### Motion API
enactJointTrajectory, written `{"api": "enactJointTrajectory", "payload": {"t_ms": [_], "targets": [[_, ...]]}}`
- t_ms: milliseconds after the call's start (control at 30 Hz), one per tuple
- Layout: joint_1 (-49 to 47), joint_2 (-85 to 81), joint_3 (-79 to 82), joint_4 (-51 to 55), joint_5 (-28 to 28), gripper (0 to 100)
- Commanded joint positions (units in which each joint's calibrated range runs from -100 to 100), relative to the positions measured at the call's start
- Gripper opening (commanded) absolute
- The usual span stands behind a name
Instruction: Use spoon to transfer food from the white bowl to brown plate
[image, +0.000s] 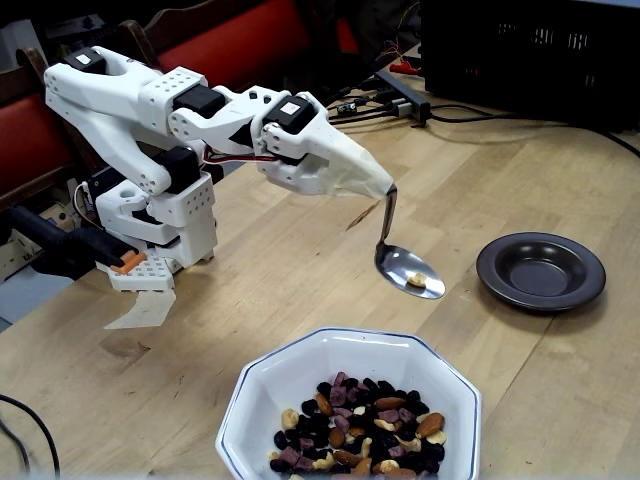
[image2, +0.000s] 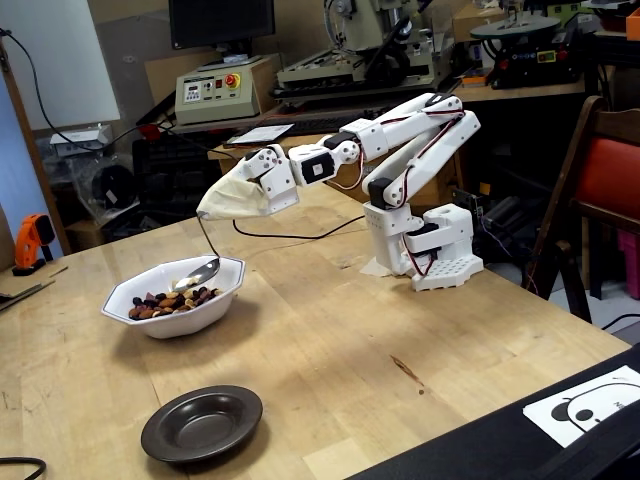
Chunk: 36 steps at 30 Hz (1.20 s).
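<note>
Gripper (image: 385, 190) ends in a white tapered tip with the spoon (image: 405, 268) set into it; no separate fingers show, so I cannot tell how its jaws stand, only that the spoon hangs fixed from that tip. Its thin handle drops steeply from the tip, and its oval bowl faces up, angling toward the brown plate (image: 541, 271) in this fixed view. One pale piece of the food (image: 416, 281) lies in that bowl, near its front lip. Relative to the spoon, the plate lies to the right at much the same level in the picture, empty, with bare table between. The white bowl (image: 300, 365), holding the rest of the food, sits below the spoon toward the camera. Judging from this, the coming move is a sideways carry along the spoon's long axis toward the plate, kept level so the piece does not roll off.
</note>
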Motion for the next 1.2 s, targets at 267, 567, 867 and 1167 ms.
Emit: {"api": "enactJointTrajectory", "payload": {"t_ms": [267, 567, 867, 1167], "targets": [[-4.8, -1.0, -1.5, 0.1, -0.2, 4], [-5.4, 0.5, -10.9, 0.1, -0.2, 4], [-5.6, 11.3, -17.3, 0.1, -0.3, 4], [-10.1, 15.4, -20.6, 0.1, -0.2, 4]]}}
